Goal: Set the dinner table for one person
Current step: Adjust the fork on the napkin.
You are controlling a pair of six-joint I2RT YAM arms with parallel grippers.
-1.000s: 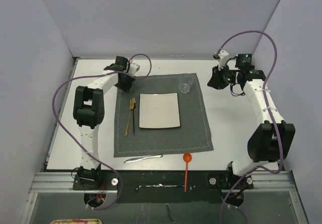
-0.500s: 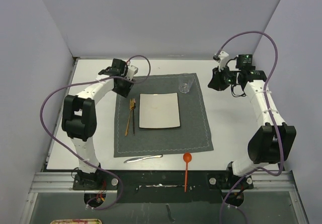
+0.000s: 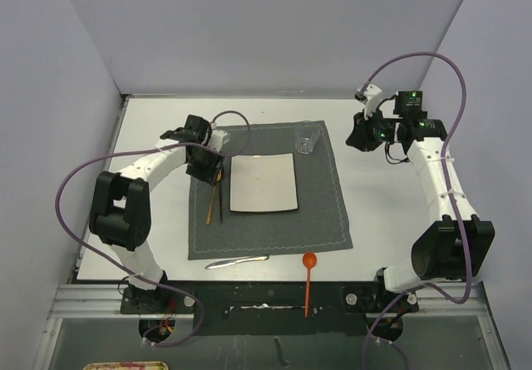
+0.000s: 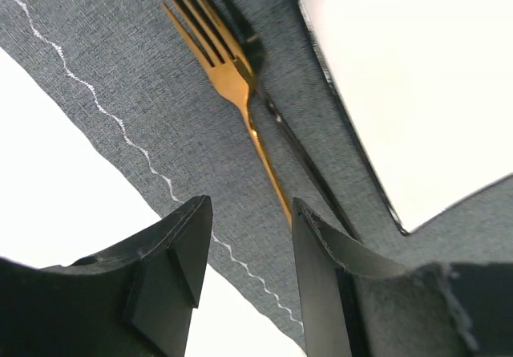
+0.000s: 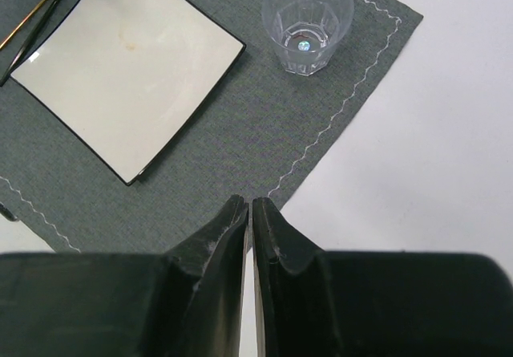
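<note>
The dinner table is the large white top. A grey placemat lies on it with a square off-white plate, a clear glass at its far right, and a gold fork beside a dark utensil left of the plate. My left gripper is open and empty just above the fork's tines; in the left wrist view its jaws straddle the gold fork's handle. My right gripper is shut and empty over the table right of the glass; in the right wrist view it hangs above the placemat's edge.
A silver knife lies on the table just below the placemat's near edge. An orange spoon lies at the table's front edge, its handle over the dark rail. White walls close in the left, back and right.
My left gripper has moved from the placemat's far left corner toward me, to over the fork's tines. My right arm has shifted slightly right.
</note>
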